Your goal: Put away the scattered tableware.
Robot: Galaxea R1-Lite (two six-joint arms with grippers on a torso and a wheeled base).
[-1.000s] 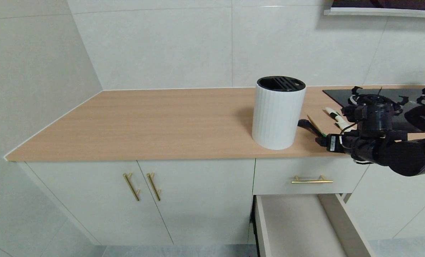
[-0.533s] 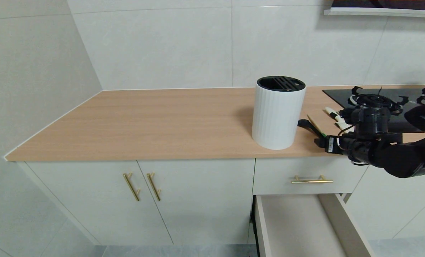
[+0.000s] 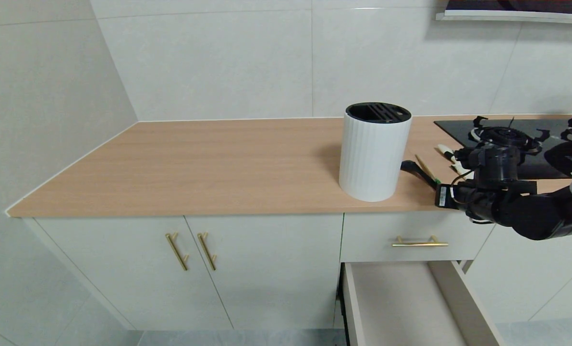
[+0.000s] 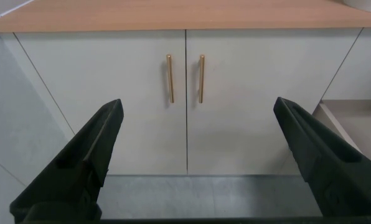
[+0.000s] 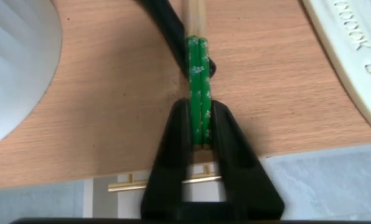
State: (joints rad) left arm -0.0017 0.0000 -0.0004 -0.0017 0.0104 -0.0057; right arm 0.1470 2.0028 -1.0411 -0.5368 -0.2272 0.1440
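Shifting slightly leftward and nearer since the earlier frames, the right gripper is clenching its fingers on the green ends of the chopsticks, which are lying on the countertop just right of the white ribbed holder. The sticks' far ends are running out of the wrist view. A black-handled utensil is lying beside them, its head hidden behind the holder, and the arm is partly covering a white utensil. Farther right a stove is sitting in the counter. Below, a drawer is standing open. The left gripper is hanging with fingers spread before the cabinet doors. Pale tiles are lining the wall.
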